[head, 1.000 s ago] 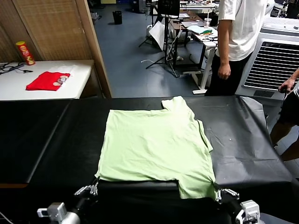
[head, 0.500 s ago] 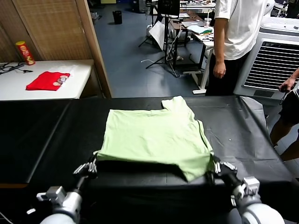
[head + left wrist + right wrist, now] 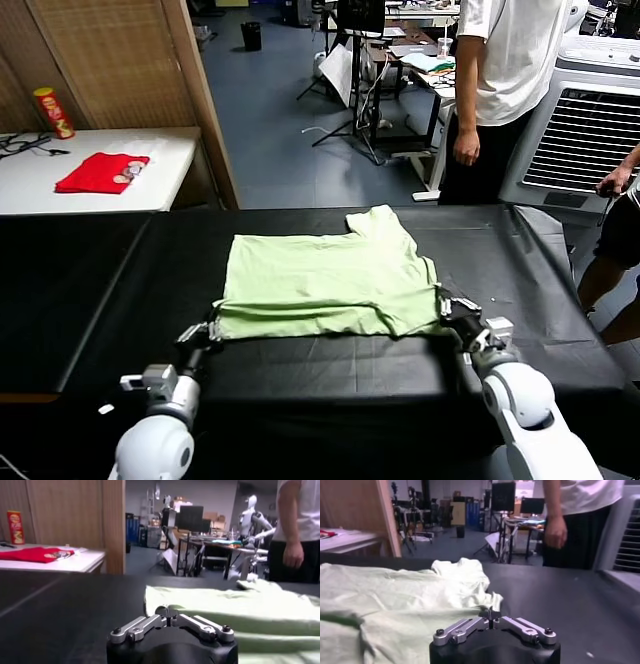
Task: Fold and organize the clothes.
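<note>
1. The pale green shirt [image 3: 325, 285] is spread on the black desk [image 3: 520, 290], its near hem doubled over.
2. The left gripper [image 3: 200, 333] is set at the fold's left corner, the right gripper [image 3: 452, 306] at its right corner.
3. The right gripper is opening and does not hold the shirt; the left gripper's hold cannot be told.

Thin soft-cloth shirt [image 3: 325, 280], matt black table [image 3: 100, 300]

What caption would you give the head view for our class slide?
Both grippers, left and right, at the folded edge of a light-green shirt on the black table.
</note>
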You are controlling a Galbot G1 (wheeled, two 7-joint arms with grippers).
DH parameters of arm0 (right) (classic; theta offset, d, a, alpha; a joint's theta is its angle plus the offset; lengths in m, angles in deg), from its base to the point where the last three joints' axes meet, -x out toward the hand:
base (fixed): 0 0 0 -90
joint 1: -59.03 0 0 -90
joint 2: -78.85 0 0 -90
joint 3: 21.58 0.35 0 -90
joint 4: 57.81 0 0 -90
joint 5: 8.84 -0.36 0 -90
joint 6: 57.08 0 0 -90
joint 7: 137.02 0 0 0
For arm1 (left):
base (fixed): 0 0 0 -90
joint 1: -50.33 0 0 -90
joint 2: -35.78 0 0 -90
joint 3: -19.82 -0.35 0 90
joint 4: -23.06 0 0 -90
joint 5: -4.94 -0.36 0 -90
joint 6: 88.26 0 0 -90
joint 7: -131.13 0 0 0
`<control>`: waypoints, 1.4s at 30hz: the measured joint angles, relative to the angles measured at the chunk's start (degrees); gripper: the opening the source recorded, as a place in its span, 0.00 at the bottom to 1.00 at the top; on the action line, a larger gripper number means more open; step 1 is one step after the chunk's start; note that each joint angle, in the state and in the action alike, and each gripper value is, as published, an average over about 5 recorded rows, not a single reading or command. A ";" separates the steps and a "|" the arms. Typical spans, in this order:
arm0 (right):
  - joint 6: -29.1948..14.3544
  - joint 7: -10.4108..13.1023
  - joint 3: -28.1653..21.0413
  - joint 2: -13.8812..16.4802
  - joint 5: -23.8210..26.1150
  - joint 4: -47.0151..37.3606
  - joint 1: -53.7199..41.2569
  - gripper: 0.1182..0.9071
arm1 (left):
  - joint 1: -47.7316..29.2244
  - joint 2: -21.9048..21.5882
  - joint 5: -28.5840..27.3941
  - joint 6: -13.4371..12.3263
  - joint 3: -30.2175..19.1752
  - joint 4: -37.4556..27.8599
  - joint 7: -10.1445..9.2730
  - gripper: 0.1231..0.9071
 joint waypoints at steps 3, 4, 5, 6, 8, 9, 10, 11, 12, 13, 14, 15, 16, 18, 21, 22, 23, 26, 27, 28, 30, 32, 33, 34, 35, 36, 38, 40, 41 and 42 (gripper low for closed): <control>0.88 0.18 1.14 0.67 0.64 3.33 3.09 0.82 | 0.38 -0.30 -0.10 0.04 0.02 -0.25 0.04 0.31; 1.00 0.22 1.52 0.78 0.97 4.23 4.17 0.84 | 0.61 -0.43 -0.11 0.09 0.03 -0.22 0.05 0.37; 1.05 0.24 1.89 0.81 1.27 4.96 5.23 0.85 | 0.87 -0.55 -0.11 0.15 0.04 -0.14 0.05 0.46; 1.05 0.26 2.19 0.77 1.50 5.54 6.29 0.86 | 1.17 -0.66 -0.10 0.22 0.04 0.01 0.06 0.52; 1.04 0.28 2.65 0.51 1.83 6.34 8.19 0.86 | 1.88 -0.82 -0.04 0.37 0.05 0.51 0.06 0.67; 1.03 0.30 2.83 0.35 1.95 6.65 9.02 0.86 | 2.25 -0.87 0.07 0.47 0.06 0.81 0.06 0.73; 1.01 0.32 2.98 0.18 2.03 6.91 9.77 0.86 | 2.65 -0.90 0.25 0.61 0.07 1.15 0.07 0.77; 1.00 0.34 3.10 0.02 2.11 7.10 10.40 0.85 | 3.04 -0.93 0.51 0.79 0.08 1.45 0.08 0.81; 0.98 0.36 3.18 -0.09 2.19 7.24 10.90 0.84 | 3.42 -0.94 0.84 1.03 0.09 1.71 0.11 0.84; 0.93 0.38 3.25 -0.19 2.29 7.32 11.29 0.81 | 3.78 -0.96 1.23 1.32 0.10 1.94 0.16 0.85; 0.86 0.38 3.29 -0.28 2.42 7.35 11.58 0.77 | 4.09 -0.96 1.66 1.63 0.11 2.11 0.21 0.86; 0.78 0.36 3.30 -0.35 2.57 7.35 11.77 0.73 | 4.32 -0.92 2.11 1.93 0.12 2.21 0.26 0.86; 0.68 0.35 3.31 -0.40 2.74 7.31 11.91 0.68 | 4.50 -0.87 2.59 2.22 0.13 2.26 0.30 0.86; 0.49 0.30 3.32 -0.46 3.02 7.22 12.07 0.56 | 4.69 -0.77 3.56 2.72 0.19 2.22 0.36 0.86; 0.36 0.28 3.29 -0.46 3.20 7.31 12.24 0.35 | 4.77 -0.73 4.93 3.16 0.33 1.87 0.57 0.85; 0.36 0.28 3.26 -0.45 3.21 7.39 12.28 0.29 | 4.75 -0.74 5.36 3.24 0.41 1.70 0.67 0.82; 0.40 0.30 3.24 -0.44 3.22 7.51 12.34 0.21 | 4.72 -0.76 5.77 3.31 0.51 1.52 0.79 0.77; 0.68 0.48 3.19 -0.38 3.30 7.95 12.65 0.05 | 4.59 -0.89 6.67 3.51 0.77 1.09 1.12 0.60; 0.91 0.64 3.18 -0.34 3.34 8.16 12.84 0.03 | 4.55 -0.96 6.82 3.56 0.82 0.98 1.19 0.54; 1.18 0.83 3.19 -0.27 3.38 8.38 13.05 0.02 | 4.53 -1.01 6.89 3.61 0.84 0.88 1.22 0.47; 1.88 1.34 3.30 -0.07 3.42 8.90 13.57 0.01 | 4.51 -1.12 6.84 3.67 0.85 0.72 1.15 0.34; 2.67 1.80 3.57 0.21 3.34 9.57 14.28 0.01 | 4.64 -1.23 6.43 3.76 0.85 0.72 0.84 0.19; 3.07 1.96 3.77 0.38 3.27 9.99 14.74 0.01 | 4.78 -1.32 6.05 3.80 0.86 0.81 0.59 0.13; 3.45 2.05 4.01 0.55 3.18 10.45 15.26 0.01 | 4.99 -1.46 5.57 3.87 0.89 0.96 0.27 0.08; 3.83 2.11 4.26 0.72 3.06 10.96 15.86 0.01 | 5.27 -1.66 4.95 4.05 0.95 1.21 -0.14 0.04; 4.22 2.16 4.57 0.91 2.94 11.53 16.57 0.01 | 5.58 -1.89 4.32 4.28 1.04 1.50 -0.56 0.02; 4.87 2.27 5.27 1.20 2.79 12.74 18.14 0.01 | 6.33 -2.45 3.15 4.98 1.24 2.33 -1.37 0.01; 5.40 2.49 6.01 1.36 2.72 14.04 19.86 0.01 | 7.22 -3.10 2.27 5.74 1.40 3.43 -1.87 0.01; 5.59 2.66 6.33 1.35 2.67 14.66 20.70 0.01 | 7.77 -3.49 1.93 6.08 1.45 4.12 -2.00 0.01; 5.78 2.92 6.63 1.26 2.52 15.29 21.53 0.01 | 8.37 -3.91 1.65 6.35 1.52 4.85 -2.07 0.01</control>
